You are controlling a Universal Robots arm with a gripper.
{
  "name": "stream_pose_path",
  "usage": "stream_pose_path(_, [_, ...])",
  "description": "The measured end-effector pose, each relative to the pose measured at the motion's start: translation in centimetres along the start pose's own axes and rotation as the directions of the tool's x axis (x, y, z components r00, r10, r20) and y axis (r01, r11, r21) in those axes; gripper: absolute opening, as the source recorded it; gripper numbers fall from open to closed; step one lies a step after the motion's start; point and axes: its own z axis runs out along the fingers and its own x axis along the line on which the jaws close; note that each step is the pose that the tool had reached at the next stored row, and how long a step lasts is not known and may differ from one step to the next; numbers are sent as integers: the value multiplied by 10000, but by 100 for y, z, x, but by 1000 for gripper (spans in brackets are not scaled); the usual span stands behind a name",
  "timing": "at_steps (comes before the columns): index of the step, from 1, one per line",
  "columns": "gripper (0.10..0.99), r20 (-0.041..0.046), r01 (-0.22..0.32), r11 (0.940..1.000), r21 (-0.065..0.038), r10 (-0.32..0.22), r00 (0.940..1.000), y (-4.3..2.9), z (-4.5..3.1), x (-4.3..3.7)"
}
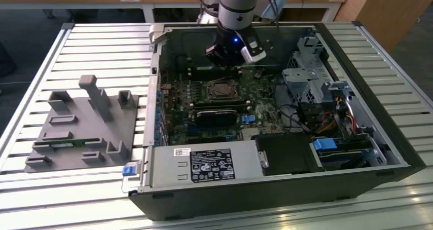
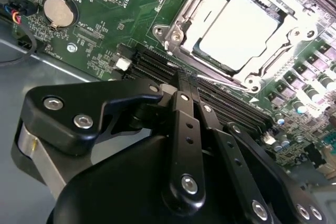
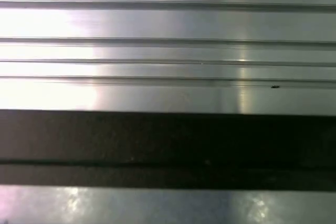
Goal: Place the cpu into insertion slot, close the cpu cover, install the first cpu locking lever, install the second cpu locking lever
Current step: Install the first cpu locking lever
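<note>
On the exterior view's left, a grey fixture (image 1: 81, 123) stands on the slatted desk (image 1: 101, 42), well apart from the work. Next comes the open computer case (image 1: 271, 199), with a printed label (image 1: 210, 165) on the box along its near edge; the writing is too small to make out. Mid-case lies the insertion slot (image 1: 220, 89), and the claw (image 1: 233, 58) hangs over the board just beside it. In the second wrist view the claw (image 2: 181, 80) looks drawn together, with nothing in its grip. Beyond it the cpu (image 2: 239, 27) sits in the slot, and the cpu cover (image 2: 181, 24) appears folded down around it. So I judge the first two steps done; whether either locking lever is latched I cannot tell. White lettering dots the green board, unreadable
</note>
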Motion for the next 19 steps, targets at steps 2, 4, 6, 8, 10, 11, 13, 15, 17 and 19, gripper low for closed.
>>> stream_pose_path(2, [106, -4, 0, 10000, 8, 0, 10000, -2, 16, 0])
stream_pose_path(4, [106, -13, 0, 10000, 33, 0, 10000, -3, 32, -2])
stream_pose_path(6, [106, -21, 0, 10000, 71, 0, 10000, -5, 45, -3])
stream_pose_path(8, [106, -31, -3, 9999, 117, 3, 10000, -6, 55, -4])
stream_pose_path(10, [106, -40, -5, 9999, 150, 5, 10000, -7, 66, -7])
stream_pose_path(11, [106, -43, -5, 9999, 167, 6, 10000, -7, 69, -7])
stream_pose_path(13, [106, -50, -4, 9998, 189, 5, 10000, -8, 78, -10])
stream_pose_path(15, [106, -58, -6, 9998, 209, 7, 10000, -9, 87, -15])
stream_pose_path(17, [106, -67, -6, 9997, 232, 8, 10000, -10, 94, -20])
stream_pose_path(19, [106, -75, -8, 9997, 257, 10, 10000, -12, 101, -24])
